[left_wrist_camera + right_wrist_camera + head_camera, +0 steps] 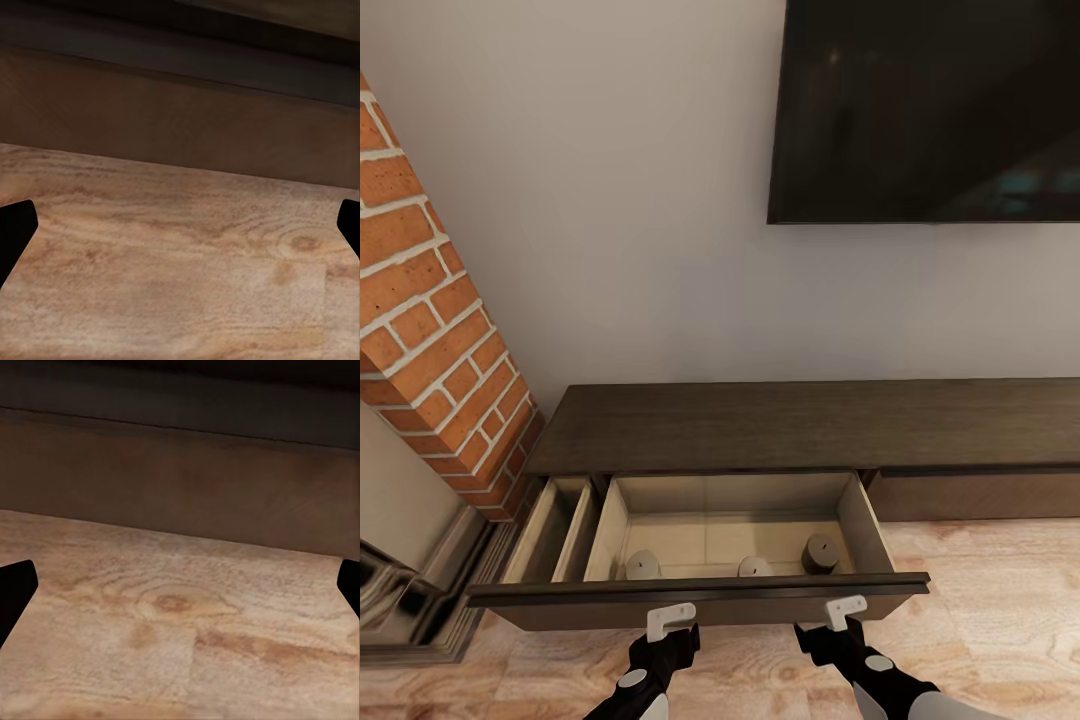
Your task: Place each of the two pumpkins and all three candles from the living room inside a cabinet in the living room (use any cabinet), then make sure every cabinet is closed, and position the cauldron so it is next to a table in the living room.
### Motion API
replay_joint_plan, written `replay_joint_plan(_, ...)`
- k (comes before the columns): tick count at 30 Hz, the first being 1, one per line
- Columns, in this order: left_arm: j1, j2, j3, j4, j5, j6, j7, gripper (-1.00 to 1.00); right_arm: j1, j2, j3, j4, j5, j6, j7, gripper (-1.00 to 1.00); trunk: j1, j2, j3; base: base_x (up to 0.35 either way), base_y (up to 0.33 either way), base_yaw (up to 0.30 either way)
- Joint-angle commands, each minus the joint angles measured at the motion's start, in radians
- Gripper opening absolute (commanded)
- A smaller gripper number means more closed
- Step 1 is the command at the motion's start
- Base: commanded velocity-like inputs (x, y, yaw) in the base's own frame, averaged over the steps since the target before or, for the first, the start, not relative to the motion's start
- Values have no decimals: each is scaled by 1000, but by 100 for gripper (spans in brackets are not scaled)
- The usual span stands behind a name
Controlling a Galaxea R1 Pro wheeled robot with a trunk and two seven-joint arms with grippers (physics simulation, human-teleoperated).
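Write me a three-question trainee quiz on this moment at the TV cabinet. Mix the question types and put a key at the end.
1. True or false: the cabinet has a drawer pulled out.
2. How many candles stand in that drawer? A) one B) two C) three
3. Fill in: both the left gripper and the right gripper hang just in front of the drawer's ____ and hold nothing.

Key
1. True: its pale inside is exposed.
2. C: three stubby cylinders stand along the front, the right one darker in shade.
3. Front panel; in the wrist views the fingertips sit wide apart over the wooden floor.
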Motion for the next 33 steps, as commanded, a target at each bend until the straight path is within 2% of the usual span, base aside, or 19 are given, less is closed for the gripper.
replay_joint_plan(1, 0, 0, 0, 0, 0, 0, 0, 100, 0, 0, 0, 0, 0, 1, 0, 100, 0, 0, 0, 0, 0, 0)
replay_joint_plan(3, 0, 0, 0, -1, 0, 0, 0, 100, 1, 0, 0, 0, 0, -1, 0, 100, 0, 0, 0, 0, 0, 0)
replay_joint_plan(17, 0, 0, 1, 0, 0, 0, 0, 100, 2, 0, 0, -1, 4, -5, 0, 100, 54, -98, -44, 0, 0, -3)
replay_joint_plan(28, 0, 1, 3, 0, 0, 1, 0, 100, 2, 0, 0, -1, 4, -5, 0, 100, 96, -175, -77, 0, 0, -170)
replay_joint_plan(33, 0, 1, 2, 0, 0, 0, 0, 100, 3, 0, 0, -1, 4, -5, 0, 100, 96, -175, -77, 0, 0, -13)
